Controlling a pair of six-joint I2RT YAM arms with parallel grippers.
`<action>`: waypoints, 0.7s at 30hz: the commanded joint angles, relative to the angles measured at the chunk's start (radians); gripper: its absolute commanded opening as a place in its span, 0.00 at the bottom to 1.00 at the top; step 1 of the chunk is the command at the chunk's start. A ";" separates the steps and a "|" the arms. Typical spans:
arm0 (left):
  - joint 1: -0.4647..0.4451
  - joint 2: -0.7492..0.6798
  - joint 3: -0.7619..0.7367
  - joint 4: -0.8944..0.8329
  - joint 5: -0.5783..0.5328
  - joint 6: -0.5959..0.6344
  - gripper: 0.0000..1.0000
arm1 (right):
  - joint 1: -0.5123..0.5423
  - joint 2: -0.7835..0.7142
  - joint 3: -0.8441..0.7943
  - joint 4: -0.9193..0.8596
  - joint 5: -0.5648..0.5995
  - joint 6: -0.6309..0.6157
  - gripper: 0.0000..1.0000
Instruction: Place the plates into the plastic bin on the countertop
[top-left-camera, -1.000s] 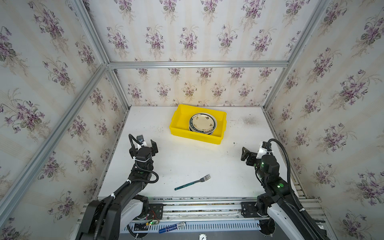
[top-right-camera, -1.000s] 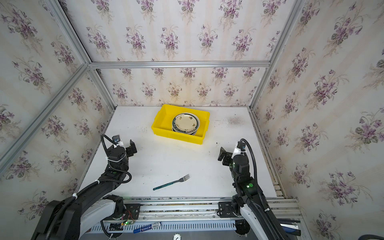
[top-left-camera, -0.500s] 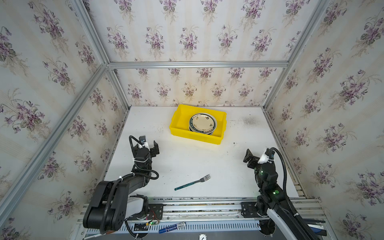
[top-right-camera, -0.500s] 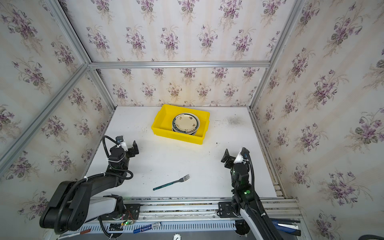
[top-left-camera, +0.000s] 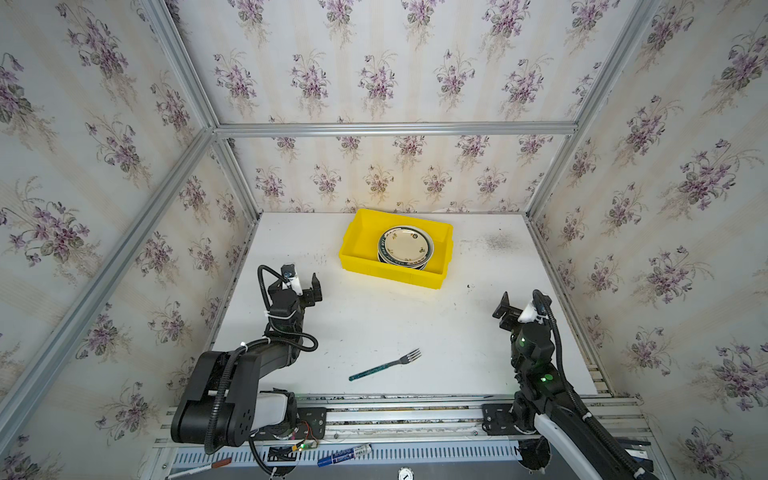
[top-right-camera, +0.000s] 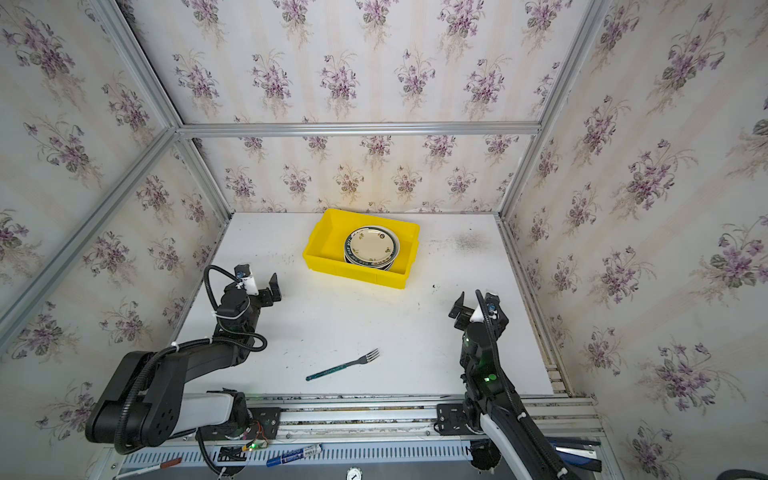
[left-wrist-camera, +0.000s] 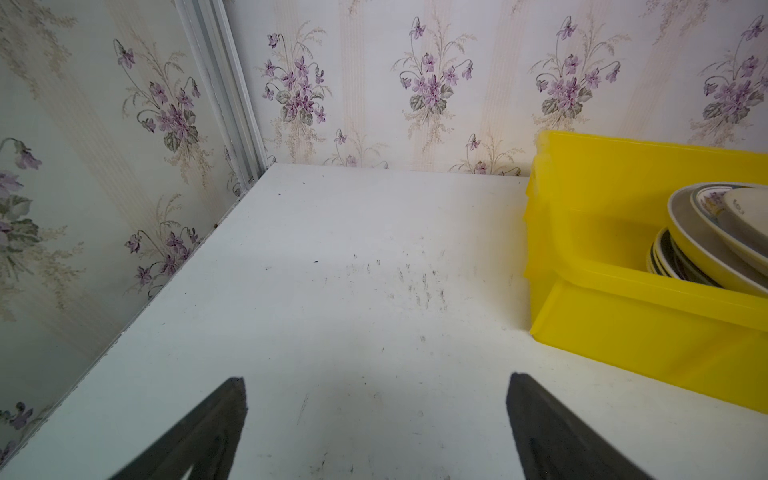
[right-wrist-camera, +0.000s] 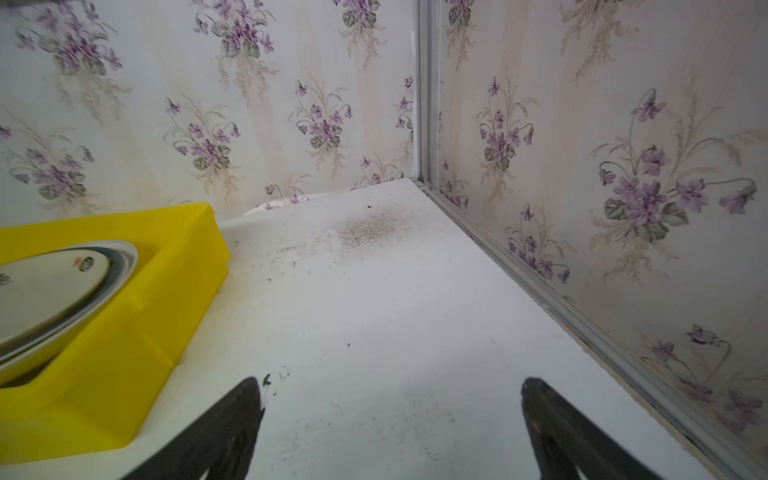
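The plates (top-left-camera: 405, 249) sit stacked inside the yellow plastic bin (top-left-camera: 390, 275) on the white counter (top-left-camera: 374, 316), well apart from both grippers. The left gripper (left-wrist-camera: 376, 378) hangs short of the bin's left end, its fingers (left-wrist-camera: 216, 424) spread and empty. The right gripper (right-wrist-camera: 390, 380) hangs short of the bin's right end, its fingers (right-wrist-camera: 228, 424) likewise apart and holding nothing. A teal-handled fork (top-left-camera: 384, 365) lies well in front of the bin.
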 joint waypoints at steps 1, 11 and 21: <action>0.000 -0.002 0.007 0.031 0.006 0.013 1.00 | -0.020 0.114 -0.026 0.213 0.080 -0.024 0.99; 0.000 -0.001 0.007 0.030 0.004 0.014 1.00 | -0.109 0.691 0.179 0.440 -0.123 0.013 1.00; 0.001 -0.001 0.007 0.030 0.005 0.013 1.00 | -0.115 0.925 0.171 0.813 -0.101 -0.184 1.00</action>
